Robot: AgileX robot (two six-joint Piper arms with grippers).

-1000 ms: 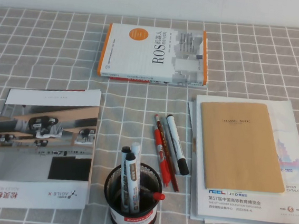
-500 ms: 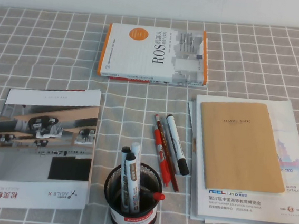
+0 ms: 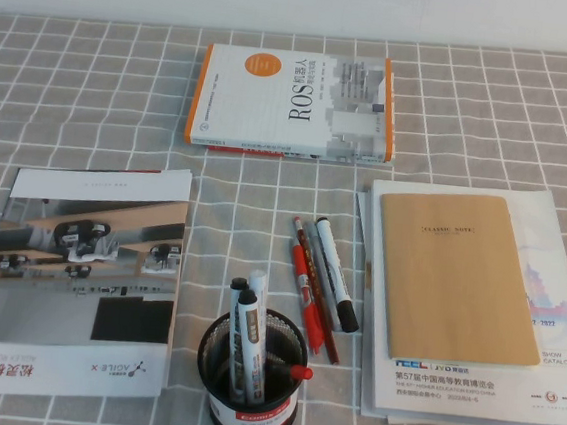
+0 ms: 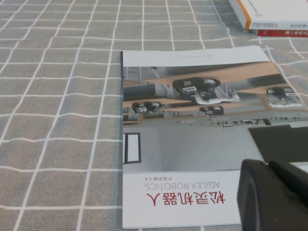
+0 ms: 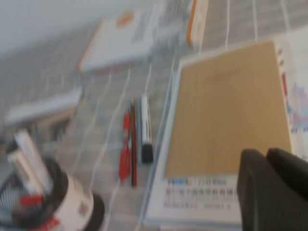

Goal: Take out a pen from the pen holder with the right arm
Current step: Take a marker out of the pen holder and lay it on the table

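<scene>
While the pens (image 3: 244,344) stand in the holder (image 3: 243,420), nothing looks done yet. The holder sits well left of the right gripper (image 5: 265,156), which hangs closed and empty over the notebook (image 5: 226,106). Reaching, gripping and lifting remain. The left gripper (image 4: 269,166), closed, hovers over the brochure (image 4: 192,120).

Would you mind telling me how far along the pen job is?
Done: nothing clearly; several pens lie loose beside the pen holder. In hand: nothing; the right tool is shut and empty near the tan notebook, the left tool shut above the brochure. Left: reach the holder, grip one of its markers, lift it out.
</scene>
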